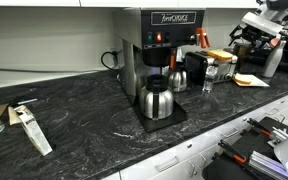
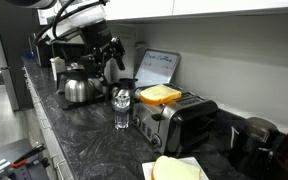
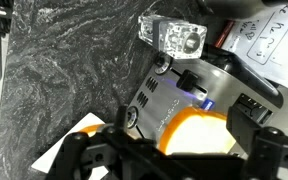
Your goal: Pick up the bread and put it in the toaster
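Bread [image 2: 159, 94]: probably light, soft, crumbly; lies flat atop toaster [image 2: 184, 125]. Take it gently across its edges. Your tool [image 3: 172, 148]: wide, empty.

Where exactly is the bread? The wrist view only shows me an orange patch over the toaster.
Observer: The bread lies flat on top of the toaster, toward one end, not down in a slot.
Operator: Is anything else like it out?
Observer: A paler tan flat piece lies on white paper on the counter, apart from the toaster.
Operator: What stands farther along?
Observer: The coffee machine, with a steel carafe at its base.
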Controlling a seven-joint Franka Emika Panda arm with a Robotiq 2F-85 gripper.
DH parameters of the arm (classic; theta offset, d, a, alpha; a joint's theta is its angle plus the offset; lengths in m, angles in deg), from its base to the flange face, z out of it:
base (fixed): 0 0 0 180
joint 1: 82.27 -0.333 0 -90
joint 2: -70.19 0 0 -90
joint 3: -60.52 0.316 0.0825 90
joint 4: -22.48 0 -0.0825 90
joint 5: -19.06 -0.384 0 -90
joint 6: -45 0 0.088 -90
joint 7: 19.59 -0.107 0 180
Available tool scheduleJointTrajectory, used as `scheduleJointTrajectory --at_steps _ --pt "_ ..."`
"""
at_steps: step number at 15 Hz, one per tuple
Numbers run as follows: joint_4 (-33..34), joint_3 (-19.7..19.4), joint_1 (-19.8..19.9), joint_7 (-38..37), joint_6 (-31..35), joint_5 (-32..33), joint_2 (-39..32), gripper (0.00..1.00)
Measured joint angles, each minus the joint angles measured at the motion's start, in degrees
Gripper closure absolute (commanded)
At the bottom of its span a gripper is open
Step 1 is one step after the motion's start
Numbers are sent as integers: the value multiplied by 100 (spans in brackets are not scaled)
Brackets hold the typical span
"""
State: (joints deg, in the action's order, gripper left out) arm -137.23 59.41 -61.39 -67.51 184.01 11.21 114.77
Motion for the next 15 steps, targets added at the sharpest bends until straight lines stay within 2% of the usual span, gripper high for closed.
scheduleJointTrajectory --at_steps 5,8,11,15 --pt "-14 -171 -11 253 164 -1 -211 0" --pt "-26 -413 -5 559 743 -3 -723 0" --pt "-29 -452 -37 592 1486 -115 -1340 0" --pt "-3 -451 -65 592 1627 -136 -1468 0"
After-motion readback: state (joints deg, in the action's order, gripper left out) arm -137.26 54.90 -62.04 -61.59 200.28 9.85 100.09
